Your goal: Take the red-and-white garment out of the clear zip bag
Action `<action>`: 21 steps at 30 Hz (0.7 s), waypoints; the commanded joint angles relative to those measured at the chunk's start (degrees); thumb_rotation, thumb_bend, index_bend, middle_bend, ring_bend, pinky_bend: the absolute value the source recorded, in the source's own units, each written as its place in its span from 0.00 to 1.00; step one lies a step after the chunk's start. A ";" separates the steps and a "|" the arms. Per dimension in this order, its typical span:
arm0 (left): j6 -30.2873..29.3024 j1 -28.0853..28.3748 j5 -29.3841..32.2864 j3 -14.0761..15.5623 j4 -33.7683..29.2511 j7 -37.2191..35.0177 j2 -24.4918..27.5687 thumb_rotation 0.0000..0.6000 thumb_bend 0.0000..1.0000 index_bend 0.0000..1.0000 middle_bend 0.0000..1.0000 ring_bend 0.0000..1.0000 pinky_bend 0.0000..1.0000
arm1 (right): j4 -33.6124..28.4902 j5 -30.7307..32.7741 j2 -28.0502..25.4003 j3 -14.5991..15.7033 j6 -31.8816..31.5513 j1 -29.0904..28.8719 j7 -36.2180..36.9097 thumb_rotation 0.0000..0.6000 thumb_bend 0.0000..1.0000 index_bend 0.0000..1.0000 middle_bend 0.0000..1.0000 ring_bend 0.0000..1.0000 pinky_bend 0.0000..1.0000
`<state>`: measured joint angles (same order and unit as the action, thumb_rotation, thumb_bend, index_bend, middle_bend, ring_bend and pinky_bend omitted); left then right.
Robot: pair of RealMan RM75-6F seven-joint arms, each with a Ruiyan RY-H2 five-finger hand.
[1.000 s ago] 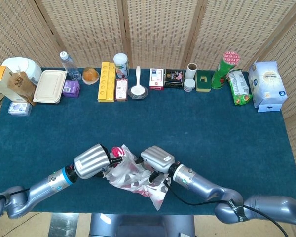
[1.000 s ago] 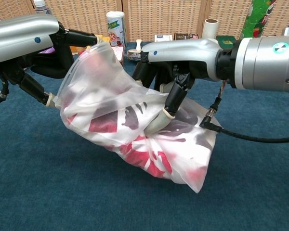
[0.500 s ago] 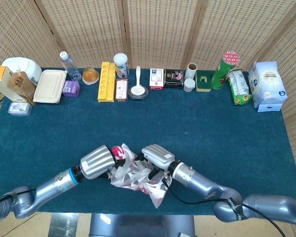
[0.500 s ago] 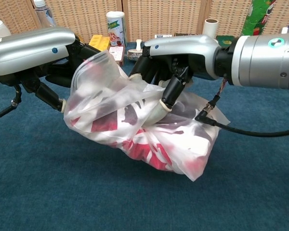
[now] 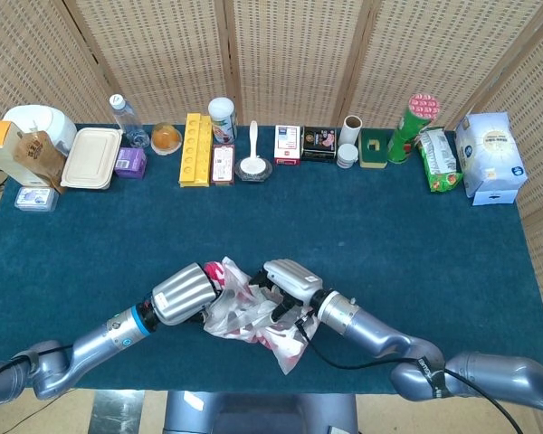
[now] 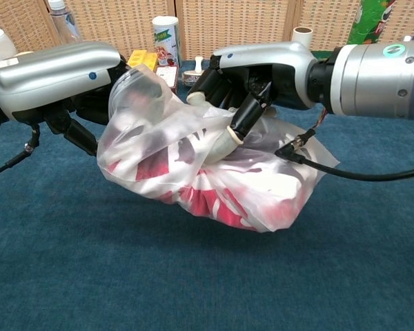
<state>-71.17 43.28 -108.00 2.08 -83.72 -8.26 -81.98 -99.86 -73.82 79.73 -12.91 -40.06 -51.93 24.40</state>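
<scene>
Near the front edge of the blue-clothed counter point(image 5: 389, 235), the clear plastic zip bag point(image 6: 207, 169) hangs lifted between both hands, bunched tighter than a second ago as they close in. Left hand point(image 6: 62, 79) fingers grip its mouth; right hand point(image 6: 252, 76) fingers clutch its middle. The red-and-white fabric garment point(image 6: 214, 200) remains fully inside, so extraction hasn't begun.
</scene>
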 commanded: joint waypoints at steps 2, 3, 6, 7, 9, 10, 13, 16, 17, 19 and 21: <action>-0.02 0.24 0.83 -0.45 0.46 -0.90 -1.02 1.00 0.39 0.67 1.00 1.00 1.00 | 0.23 0.23 0.11 -0.02 -0.08 0.25 0.52 1.00 0.25 0.77 0.89 1.00 1.00; -0.09 0.28 1.05 -0.49 0.56 -1.40 -1.18 1.00 0.40 0.70 1.00 1.00 1.00 | 0.32 0.33 0.15 -0.05 -0.22 0.36 0.64 1.00 0.25 0.77 0.89 1.00 1.00; -0.48 0.32 1.26 -0.43 0.94 -2.67 -1.53 1.00 0.44 0.77 1.00 1.00 1.00 | 0.69 0.62 0.21 0.02 -0.24 0.51 0.66 1.00 0.25 0.77 0.89 1.00 1.00; -0.72 0.25 1.30 -0.40 1.05 -2.96 -1.62 1.00 0.45 0.79 1.00 1.00 1.00 | 0.77 0.72 0.21 0.11 -0.07 0.51 0.65 1.00 0.25 0.77 0.89 1.00 1.00; -0.97 0.07 1.71 -0.35 1.27 -3.53 -1.66 1.00 0.46 0.81 1.00 1.00 1.00 | 1.08 0.88 0.35 0.35 0.20 0.52 0.50 1.00 0.25 0.77 0.89 1.00 1.00; -0.87 -0.01 2.05 -0.33 1.34 -3.81 -1.65 1.00 0.47 0.82 1.00 1.00 1.00 | 1.17 0.98 0.41 0.45 0.36 0.53 0.51 1.00 0.25 0.77 0.89 1.00 1.00; 0.11 -0.17 3.34 0.01 1.59 -4.87 -1.44 1.00 0.48 0.84 1.00 1.00 1.00 | 1.69 1.26 0.71 0.66 0.85 0.45 0.47 1.00 0.25 0.77 0.89 1.00 1.00; 0.83 -0.49 4.18 0.66 2.38 -5.80 -1.31 1.00 0.49 0.85 1.00 1.00 1.00 | 2.48 1.66 1.13 0.90 1.47 0.16 -0.22 1.00 0.25 0.77 0.89 1.00 1.00; 0.94 -0.58 4.35 0.81 2.64 -6.12 -1.31 1.00 0.49 0.85 1.00 1.00 1.00 | 2.71 1.86 1.28 0.95 1.66 0.05 -0.51 1.00 0.25 0.77 0.89 1.00 1.00; 1.41 -0.77 4.87 1.21 3.62 -6.91 -1.35 1.00 0.49 0.85 1.00 1.00 1.00 | 3.47 2.47 1.84 1.08 2.29 -0.33 -1.17 1.00 0.25 0.77 0.89 1.00 1.00; 1.77 -0.83 5.20 1.39 4.61 -7.35 -1.54 1.00 0.48 0.85 1.00 1.00 1.00 | 4.21 3.06 2.40 1.10 2.67 -0.68 -1.92 1.00 0.25 0.77 0.89 1.00 1.00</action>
<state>-69.72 42.56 -103.10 3.25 -79.66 -15.27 -83.42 -96.00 -71.07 81.81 -11.87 -37.63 -52.38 22.81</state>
